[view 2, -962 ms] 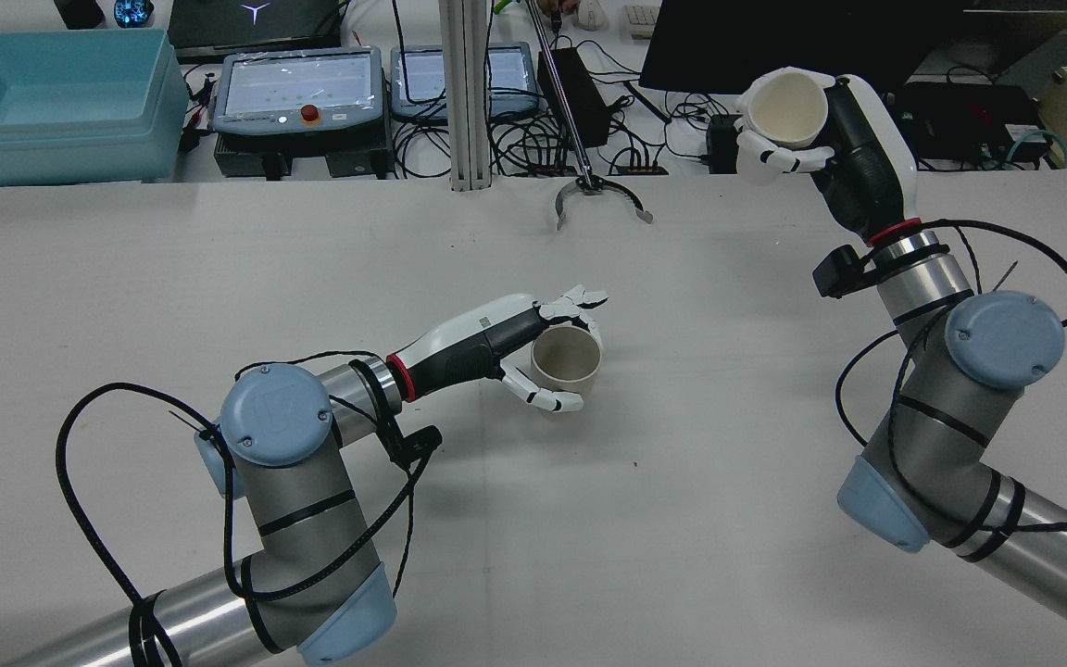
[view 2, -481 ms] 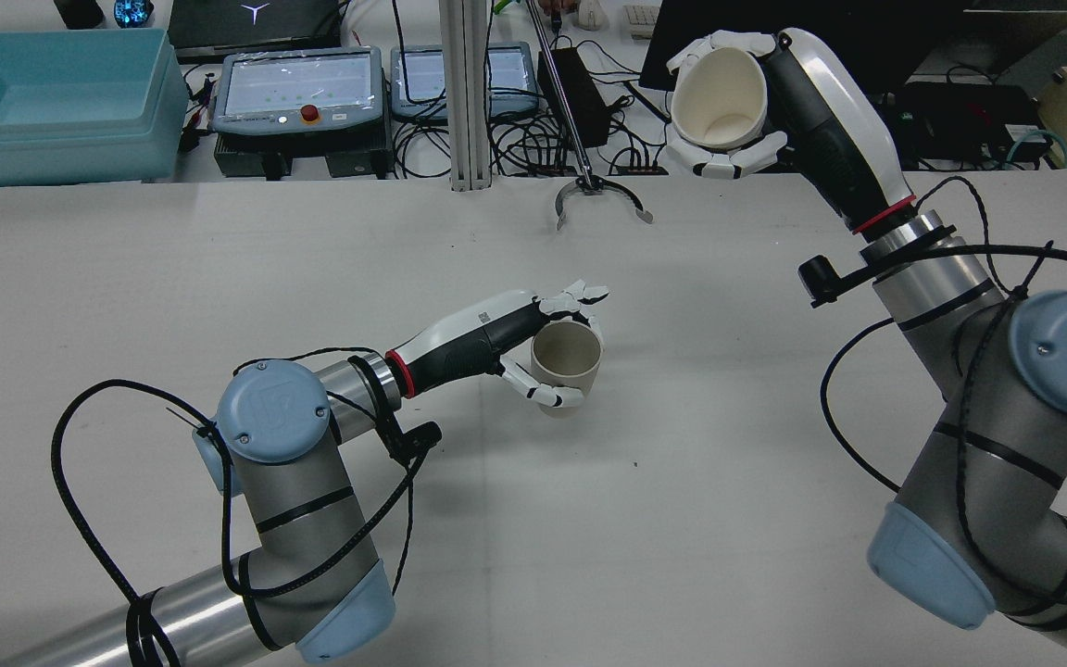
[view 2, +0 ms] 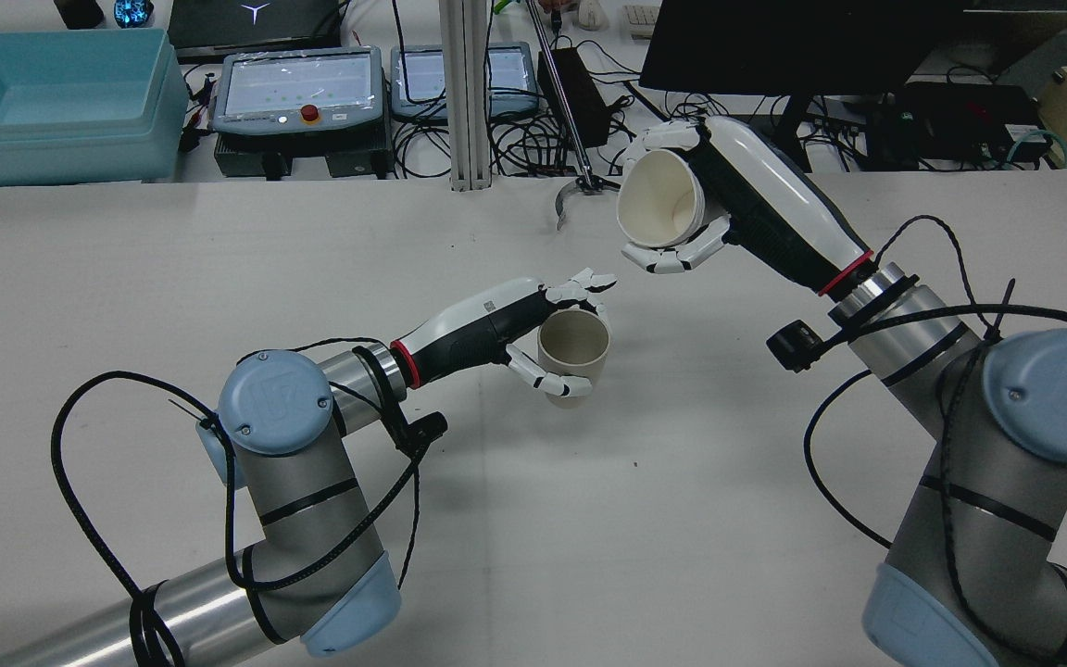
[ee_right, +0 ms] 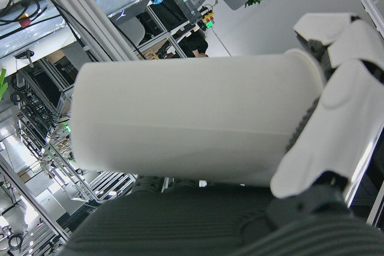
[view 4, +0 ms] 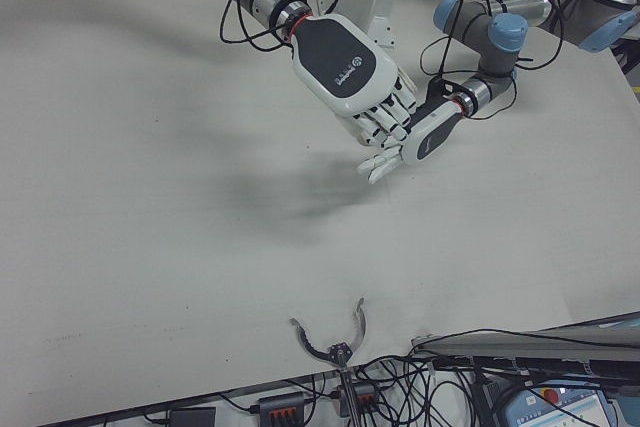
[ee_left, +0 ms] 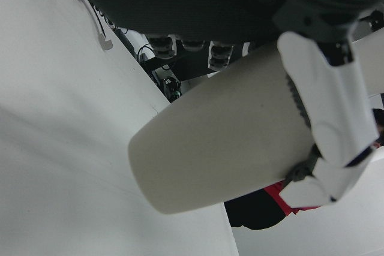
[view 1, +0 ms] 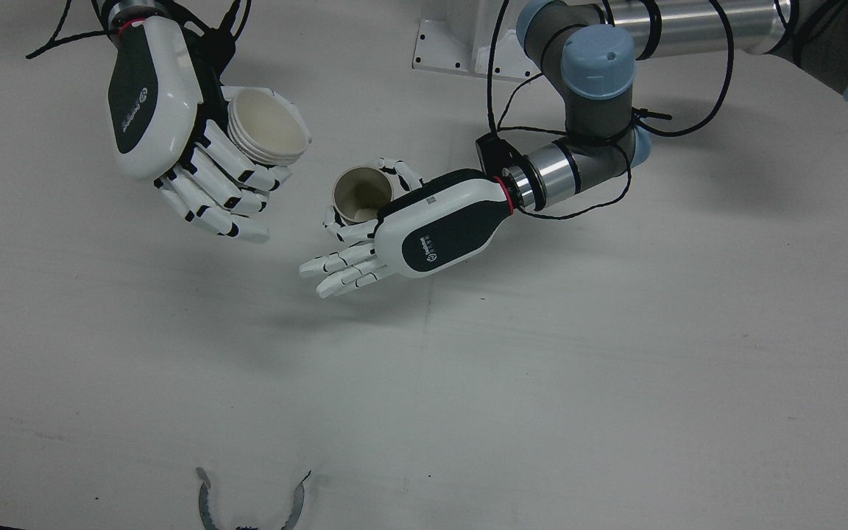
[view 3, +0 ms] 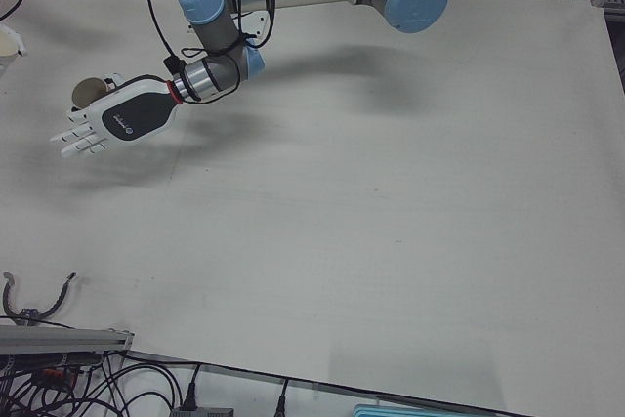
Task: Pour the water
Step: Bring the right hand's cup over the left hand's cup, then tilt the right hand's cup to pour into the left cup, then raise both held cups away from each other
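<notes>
An upright beige cup (view 2: 573, 357) (view 1: 361, 193) is held above mid-table, and my left hand (view 2: 496, 329) (view 1: 424, 232) is shut on it from the side; its outer fingers stick out straight. The cup's base is off the table. My right hand (view 2: 737, 208) (view 1: 166, 125) is shut on a white cup (view 2: 659, 199) (view 1: 266, 132) held in the air. That cup is tipped over with its mouth facing the beige cup, higher up and a little apart from it. No water shows. The hand views show the beige cup (ee_left: 240, 130) and the white cup (ee_right: 192, 124) close up.
A metal claw tool (view 2: 589, 190) (view 1: 247, 508) lies at the table's far edge. Beyond the edge stand a teal bin (view 2: 52, 102), two teach pendants (view 2: 297, 88), cables and a dark monitor (view 2: 774, 42). The left arm's elbow (view 2: 279, 417) and the right arm's elbow (view 2: 1043, 394) rise near the rear.
My right hand has swung left with the white cup, tipping its mouth toward the beige cup. My left hand with the beige cup has barely shifted.
</notes>
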{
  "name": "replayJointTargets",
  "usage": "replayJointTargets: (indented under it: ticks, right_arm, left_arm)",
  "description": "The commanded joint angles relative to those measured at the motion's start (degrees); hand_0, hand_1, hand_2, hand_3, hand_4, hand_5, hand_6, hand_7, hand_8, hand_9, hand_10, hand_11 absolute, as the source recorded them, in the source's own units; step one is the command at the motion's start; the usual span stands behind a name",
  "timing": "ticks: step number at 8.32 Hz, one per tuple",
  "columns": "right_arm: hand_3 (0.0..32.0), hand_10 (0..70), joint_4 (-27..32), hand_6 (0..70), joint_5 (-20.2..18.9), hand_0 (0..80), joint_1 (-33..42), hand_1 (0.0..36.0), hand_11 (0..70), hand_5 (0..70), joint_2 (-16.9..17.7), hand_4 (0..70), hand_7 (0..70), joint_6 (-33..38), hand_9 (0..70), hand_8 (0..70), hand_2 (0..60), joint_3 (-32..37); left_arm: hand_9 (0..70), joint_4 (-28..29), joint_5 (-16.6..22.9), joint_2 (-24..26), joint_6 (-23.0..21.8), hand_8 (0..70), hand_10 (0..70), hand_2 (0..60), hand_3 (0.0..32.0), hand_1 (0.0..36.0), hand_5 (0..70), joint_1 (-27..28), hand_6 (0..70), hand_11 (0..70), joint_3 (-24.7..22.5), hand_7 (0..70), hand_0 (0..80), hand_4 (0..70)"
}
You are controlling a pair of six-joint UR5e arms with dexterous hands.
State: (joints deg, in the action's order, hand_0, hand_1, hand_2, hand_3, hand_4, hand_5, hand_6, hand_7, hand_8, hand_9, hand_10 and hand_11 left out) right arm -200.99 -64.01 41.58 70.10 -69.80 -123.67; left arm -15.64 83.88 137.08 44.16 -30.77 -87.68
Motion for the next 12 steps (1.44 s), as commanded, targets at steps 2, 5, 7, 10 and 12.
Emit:
replayJointTargets:
  ticks: [2,5,7,10,12]
  right_arm:
    - [0.0,29.3,-1.6,47.6,-0.6,51.5,-3.8,36.0,44.8,70.0,-0.2,34.6,63.2,-4.3,36.0,26.2,60.0,-0.3]
    - [0.0,29.4,-1.6,48.0,-0.3,52.6,-4.0,36.0,44.9,70.0,-1.1,36.4,65.1,-5.3,36.4,26.2,60.0,0.0]
    - [0.0,30.9,-0.9,45.6,5.3,50.5,-0.4,36.0,46.6,70.0,-0.9,31.2,59.8,-4.0,35.2,25.7,60.0,-2.2]
    - [0.0,35.5,1.6,43.8,15.6,48.2,5.7,36.0,52.0,58.3,3.1,29.4,53.4,9.5,39.3,28.7,60.0,2.4]
    - [0.0,37.1,2.9,44.9,20.2,48.2,9.7,36.0,54.0,58.5,6.2,30.7,53.0,18.3,40.1,29.6,60.0,4.7]
  left_arm:
    - [0.4,0.0,0.1,0.2,0.0,0.0,2.8,60.0,0.0,36.0,45.5,-0.5,3.9,5.9,0.0,9.2,33.7,25.0]
    - [0.4,-0.3,0.6,0.3,0.0,0.0,2.6,60.0,0.0,36.0,46.0,-0.7,3.9,5.7,-0.6,9.4,36.2,25.1]
    - [0.4,-2.4,0.7,0.1,0.0,0.0,2.6,60.0,0.0,36.0,45.2,-2.4,3.7,5.6,-3.9,9.2,35.4,24.8]
    - [0.3,-4.4,1.8,-2.7,-6.1,0.0,2.6,60.0,0.0,36.0,44.7,-10.8,3.7,5.6,-6.4,8.9,35.7,23.8]
    - [0.4,-4.4,1.4,-7.8,-10.4,0.0,2.5,60.0,0.0,36.0,44.8,-14.0,3.8,5.6,-7.1,9.1,37.5,23.3]
